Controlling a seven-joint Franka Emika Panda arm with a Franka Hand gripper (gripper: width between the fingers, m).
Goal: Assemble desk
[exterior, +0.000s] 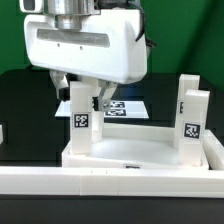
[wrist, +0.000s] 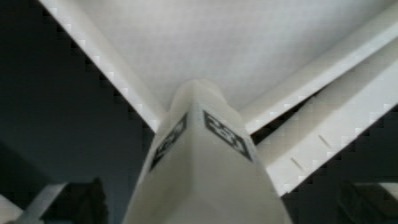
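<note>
Gripper (exterior: 88, 98) spread wide around an upright desk leg (exterior: 80, 118), gripping nothing.

Behind the gripper, the marker board (exterior: 126, 107) lay flat on the dark table (exterior: 25, 100), and a long white rail (exterior: 100, 182) ran across in front of it; the arm's bulky white housing was just above the leg's top in the exterior view. Directly beneath the gripper stood the white tabletop (exterior: 140, 152), with that tagged leg rising from its corner between the parted fingers. A 2nd tagged leg (exterior: 191, 117) stood well off toward the exterior view's right. The wrist view looked down the leg (wrist: 199, 150) onto the tabletop's raised rim (wrist: 134, 65).
</note>
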